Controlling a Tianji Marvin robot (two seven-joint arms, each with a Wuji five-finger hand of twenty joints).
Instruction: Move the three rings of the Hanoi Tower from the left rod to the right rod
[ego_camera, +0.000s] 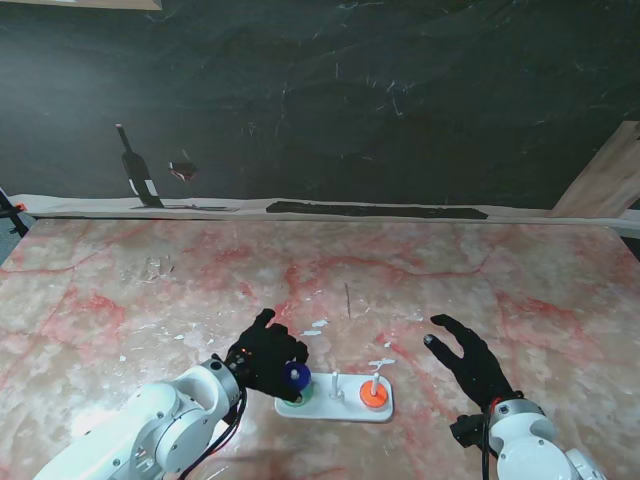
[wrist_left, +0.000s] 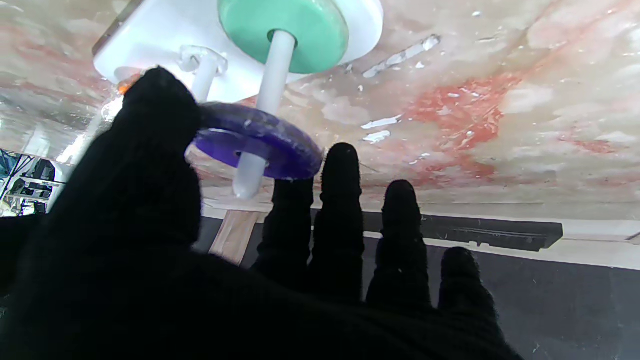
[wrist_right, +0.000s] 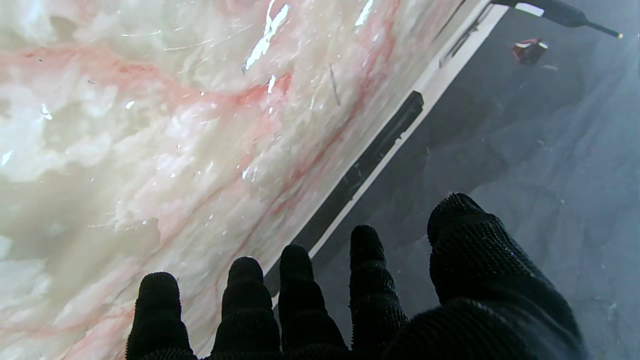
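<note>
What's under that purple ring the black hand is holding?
The purple ring in the left hand is partway up the left rod. Under it a green ring lies flat on the white base. Anything beneath the green ring is covered.

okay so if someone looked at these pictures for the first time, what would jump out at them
The black-gloved left hand pinching a purple ring partway up the left rod, above a green ring on the white base. An orange ring sits on the right rod; the right hand hovers open beside it.
</note>
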